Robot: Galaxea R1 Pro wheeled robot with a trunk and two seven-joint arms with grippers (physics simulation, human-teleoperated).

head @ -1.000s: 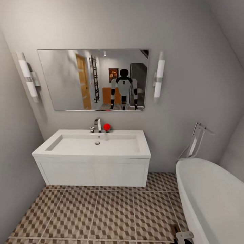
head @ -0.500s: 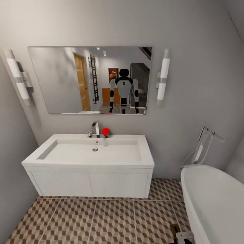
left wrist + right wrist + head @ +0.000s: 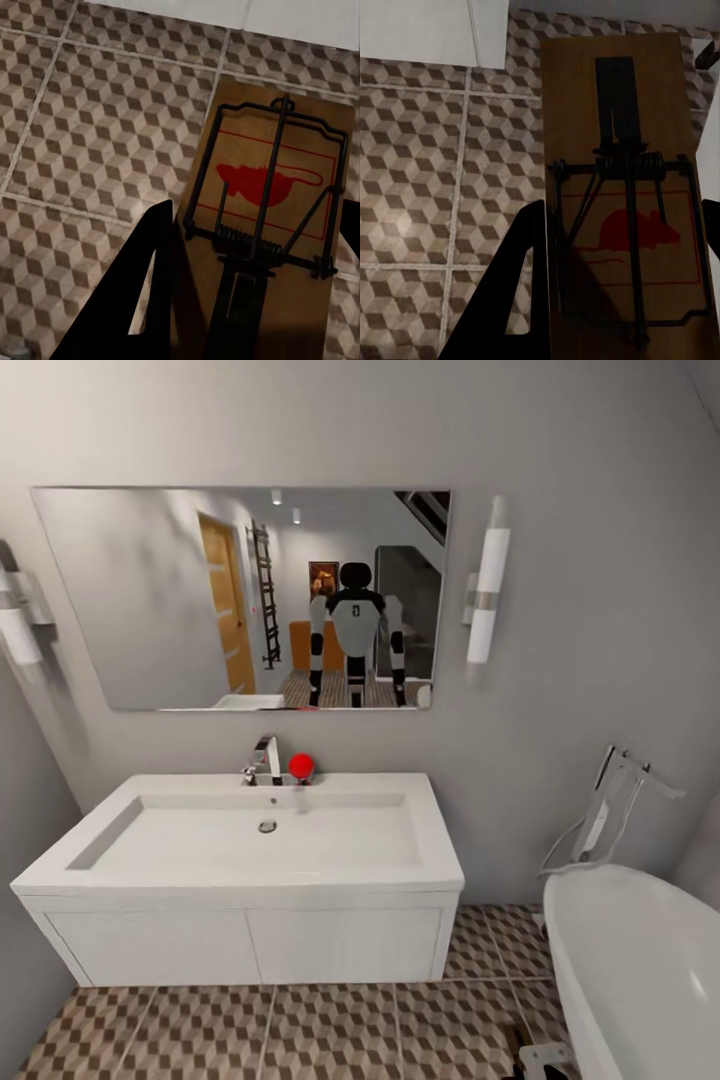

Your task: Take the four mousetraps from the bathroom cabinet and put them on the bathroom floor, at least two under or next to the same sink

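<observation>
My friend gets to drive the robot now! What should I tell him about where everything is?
Left gripper: shut on a mousetrap, held above the tiled floor.
Right gripper: shut on a second mousetrap, also above the floor.
The robot faces the sink, with the bathtub to its right.
Done: two traps fetched and brought to the sink.
Left: lay both on the floor under or right beside the sink, then fetch the other two, whose whereabouts I cannot tell, and put them on the same floor.

Two mousetraps (tan boards, red mouse print) (image 3: 277,217) (image 3: 622,187) above cube-tiled bathroom floor (image 3: 330,1030), white sink (image 3: 250,840)
</observation>
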